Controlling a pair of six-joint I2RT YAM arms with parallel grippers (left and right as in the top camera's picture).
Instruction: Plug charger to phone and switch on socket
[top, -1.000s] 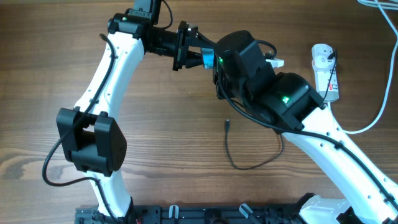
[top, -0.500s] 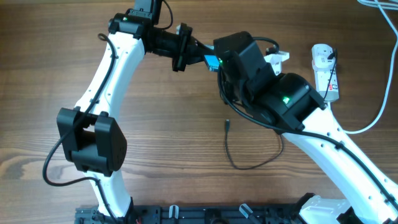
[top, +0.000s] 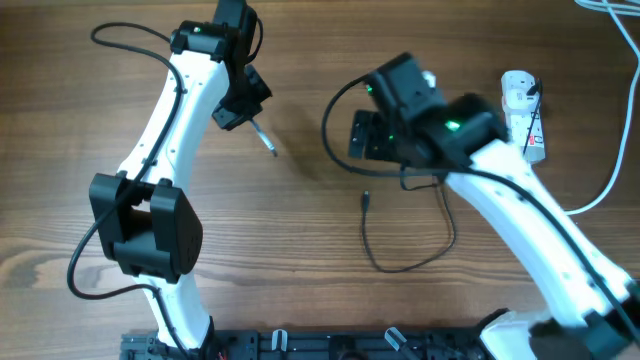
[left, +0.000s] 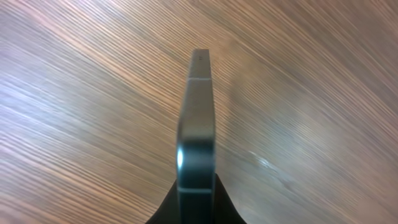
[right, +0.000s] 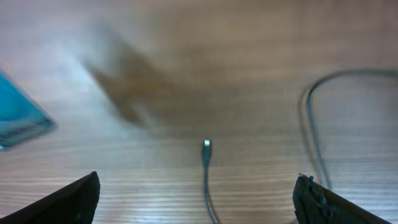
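1. While our left gripper (top: 240, 103) is clamped on the phone (left: 198, 124), held edge-on off the table (top: 300, 300), both lie well left of the charger (top: 366, 200) tip and farther from us.
2. We see that tip lying loose, with its lead running back toward us into a loop, so its long axis points away from our base.
3. Our right gripper (right: 196, 186) hangs near the tip, jaws spread wide and empty. The tip sits centred between them in the wrist view, so we judge this the nearer arm.
4. Well right of the tip lies the socket (top: 522, 110).
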